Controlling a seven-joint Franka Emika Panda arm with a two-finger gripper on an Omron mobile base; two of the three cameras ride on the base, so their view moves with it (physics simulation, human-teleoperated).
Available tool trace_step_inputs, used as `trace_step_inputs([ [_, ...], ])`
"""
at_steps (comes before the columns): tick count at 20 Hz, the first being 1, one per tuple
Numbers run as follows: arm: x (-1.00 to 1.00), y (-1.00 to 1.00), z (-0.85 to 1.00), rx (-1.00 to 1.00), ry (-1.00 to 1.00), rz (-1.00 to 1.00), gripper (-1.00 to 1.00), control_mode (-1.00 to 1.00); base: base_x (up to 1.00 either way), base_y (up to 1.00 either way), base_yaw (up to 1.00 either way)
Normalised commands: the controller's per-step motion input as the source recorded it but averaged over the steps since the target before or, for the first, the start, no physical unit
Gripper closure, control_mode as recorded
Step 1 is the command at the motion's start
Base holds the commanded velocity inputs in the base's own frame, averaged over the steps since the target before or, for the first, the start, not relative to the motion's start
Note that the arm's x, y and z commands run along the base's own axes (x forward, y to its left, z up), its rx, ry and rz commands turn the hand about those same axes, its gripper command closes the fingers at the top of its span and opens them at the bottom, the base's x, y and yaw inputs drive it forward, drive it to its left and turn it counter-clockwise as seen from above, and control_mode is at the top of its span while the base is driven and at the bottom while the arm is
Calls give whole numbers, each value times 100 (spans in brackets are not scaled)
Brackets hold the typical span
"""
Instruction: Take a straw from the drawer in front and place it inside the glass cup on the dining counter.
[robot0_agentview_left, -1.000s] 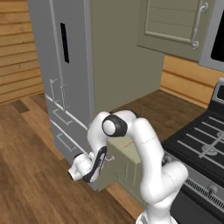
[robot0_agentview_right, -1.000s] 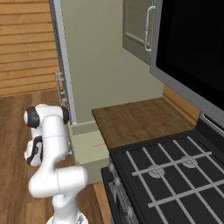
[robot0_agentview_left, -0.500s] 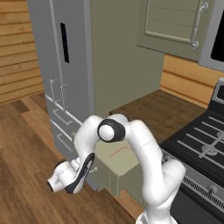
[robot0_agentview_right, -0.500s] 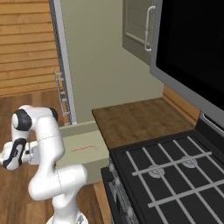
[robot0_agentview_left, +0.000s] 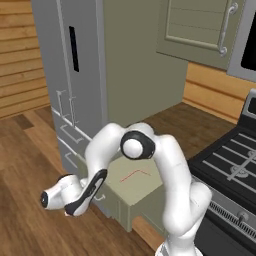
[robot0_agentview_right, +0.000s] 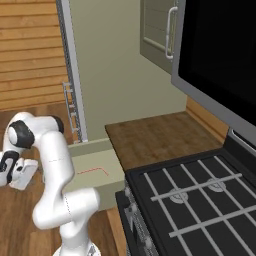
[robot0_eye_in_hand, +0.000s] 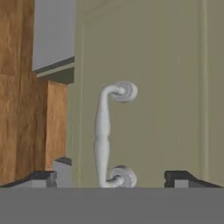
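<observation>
My fingers (robot0_eye_in_hand: 109, 177) stand wide apart, clear of the drawer (robot0_agentview_left: 131, 186) handle (robot0_eye_in_hand: 105, 135); the straw (robot0_agentview_left: 134, 174) lies inside.

Drawer (robot0_agentview_left: 134, 186) pulled out, top open — straw (robot0_agentview_left: 134, 174) lies alone on its floor, free room above it. Grey fridge (robot0_agentview_left: 75, 75) stands close on one side, stove (robot0_agentview_right: 200, 195) on the other. Silver handle (robot0_eye_in_hand: 107, 135) sits just ahead of the gripper (robot0_eye_in_hand: 116, 177), jaws spread wide either side — apart from it.
</observation>
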Motion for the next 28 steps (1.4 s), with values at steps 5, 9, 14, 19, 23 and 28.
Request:
trace_step_inputs([
  [5, -66, 34, 49, 34, 16, 2, -100, -100, 0, 0, 0],
  [9, -68, -21, 100, 26, -14, 0, -100, -100, 0, 0, 0],
  [14, -6, -71, 100, 24, -7, -3, -100, -100, 0, 0, 0],
  [19, 46, -89, 94, 22, 4, -9, -100, -100, 0, 0, 0],
  [23, 72, -80, 45, 17, 15, -5, -100, -100, 0, 0, 0],
  [28, 76, -50, -5, 4, 17, 0, -100, -100, 0, 0, 0],
])
